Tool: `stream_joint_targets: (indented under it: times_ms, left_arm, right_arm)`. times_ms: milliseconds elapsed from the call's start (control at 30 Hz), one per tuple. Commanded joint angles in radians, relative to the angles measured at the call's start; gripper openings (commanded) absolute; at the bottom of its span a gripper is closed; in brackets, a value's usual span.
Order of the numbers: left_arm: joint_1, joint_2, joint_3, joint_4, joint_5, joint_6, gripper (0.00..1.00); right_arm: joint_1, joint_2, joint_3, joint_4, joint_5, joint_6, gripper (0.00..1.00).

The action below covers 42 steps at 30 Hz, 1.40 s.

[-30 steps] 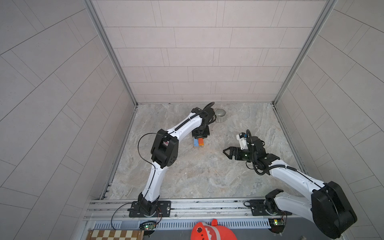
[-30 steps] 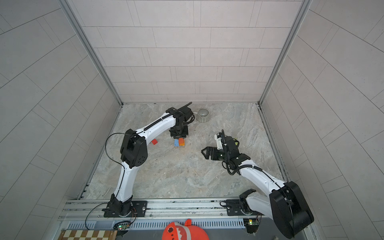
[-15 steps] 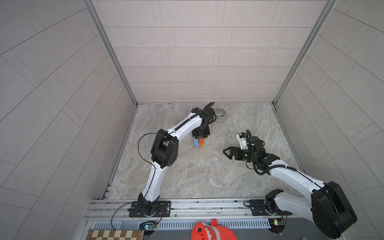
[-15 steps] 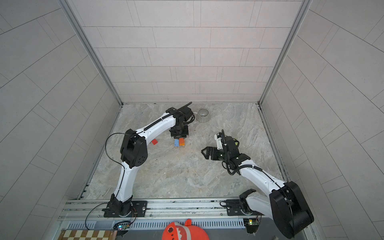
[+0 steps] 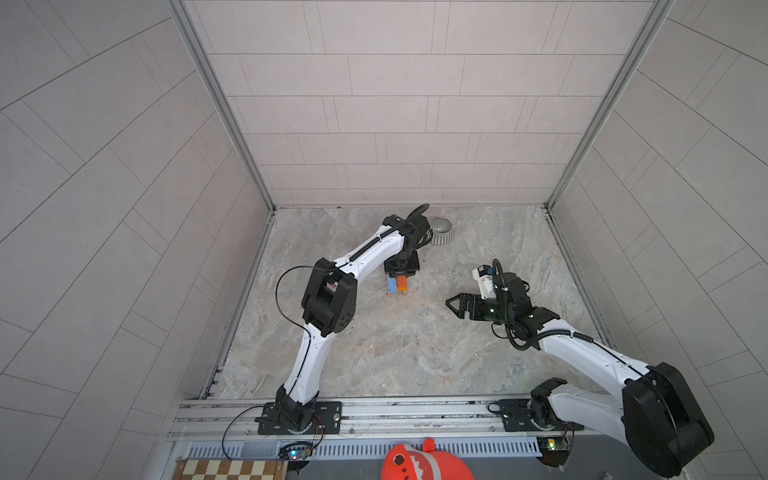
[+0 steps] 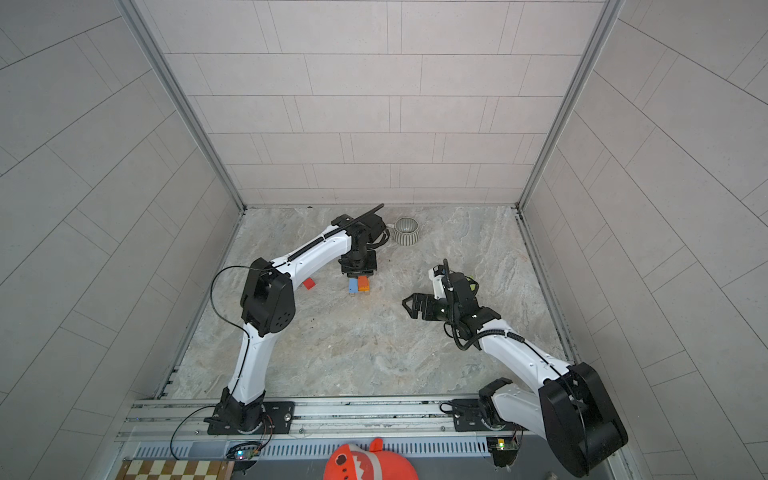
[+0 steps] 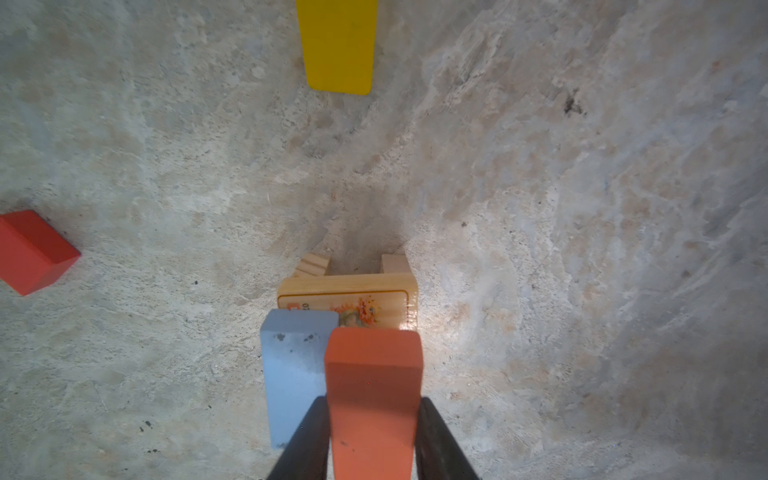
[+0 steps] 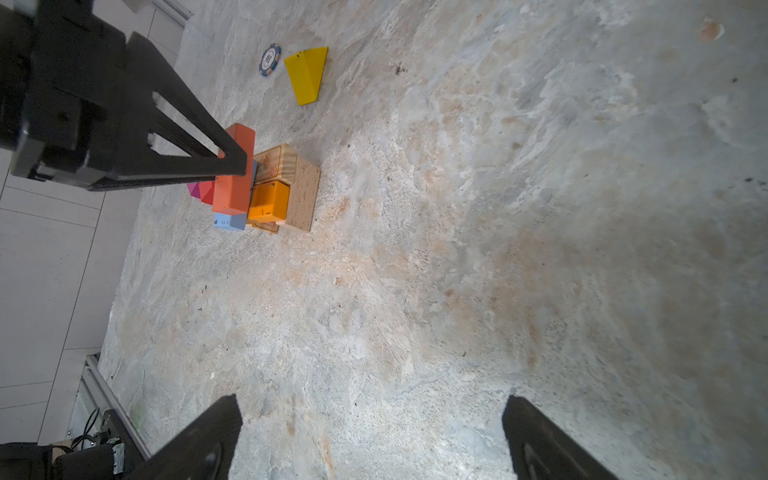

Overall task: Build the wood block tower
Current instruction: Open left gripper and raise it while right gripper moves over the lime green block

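- Change since a second ago: almost none in both top views. Both arms sit where they were, and the tower (image 5: 397,286) is unmoved on the desk (image 5: 415,357).
- Jaws of the left gripper (image 7: 372,415) clamp the orange block (image 7: 372,365) by its long sides, with no gap showing.
- That block lies alongside the blue block (image 7: 293,374) on the top layer, crossing the printed block (image 7: 349,301) beneath. Whether it is fully seated I cannot tell.
- Well apart, the right gripper (image 8: 374,415) hovers over bare desk, jaws wide apart and empty.
- Judgement: this placement looks nearly finished and release seems due. The loose yellow block (image 7: 337,45) and red block (image 7: 29,251) remain to stack.
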<state>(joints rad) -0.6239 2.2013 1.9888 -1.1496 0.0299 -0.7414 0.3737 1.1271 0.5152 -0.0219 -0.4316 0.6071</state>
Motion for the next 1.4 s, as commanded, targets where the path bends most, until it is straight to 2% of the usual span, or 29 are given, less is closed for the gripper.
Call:
stream_joint_targets:
  times_ms: [0, 533, 900, 1000, 1100, 1267, 1367]
  left_arm:
    - [0.006, 0.009, -0.005, -0.016, -0.012, 0.005, 0.40]
    - [0.007, 0.002, 0.038, -0.034, -0.006, 0.010, 0.50]
    - [0.009, -0.125, 0.130, -0.041, -0.055, 0.136, 0.77]
    - [0.009, -0.211, 0.052, -0.023, -0.070, 0.161, 0.87]
    - [0.008, -0.327, -0.101, 0.045, -0.055, 0.171, 0.92]
    - [0.009, -0.527, -0.347, 0.131, -0.024, 0.192, 0.96]
    - [0.008, -0.634, -0.441, 0.113, -0.003, 0.222, 0.97]
  right_arm:
    - [-0.002, 0.003, -0.011, 0.009, -0.004, 0.009, 1.00]
    - [-0.003, 0.005, -0.011, 0.012, -0.009, 0.010, 1.00]
    - [-0.016, 0.006, 0.016, -0.055, 0.042, -0.041, 0.99]
    - [-0.034, -0.021, 0.037, -0.103, 0.078, -0.066, 0.99]
    - [-0.063, -0.049, 0.060, -0.171, 0.119, -0.079, 1.00]
    - [-0.198, -0.079, 0.072, -0.289, 0.095, -0.072, 1.00]
    - [-0.271, -0.112, 0.068, -0.350, 0.142, -0.078, 1.00]
